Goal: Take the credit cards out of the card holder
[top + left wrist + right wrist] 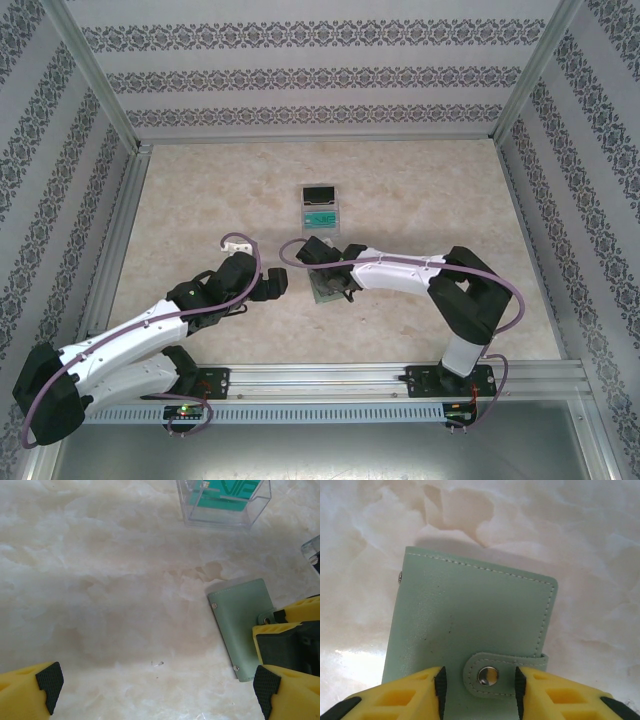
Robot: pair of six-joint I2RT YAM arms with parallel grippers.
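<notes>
The right pincer (479, 690) stands with its jaws partly apart and clamped on nothing. They straddle the snap tab (506, 661) of the card holder (470, 610), which lies closed and flat on the table (570, 530), beneath the pincer and reaching ahead of it. The left pincer (155, 685) hangs with its jaws wide apart and empty, the holder lying just to its right. I judge the step in hand to be opening the holder; the next move calls for catching the tab's free edge and lifting it off its snap, with the holder kept from sliding.
</notes>
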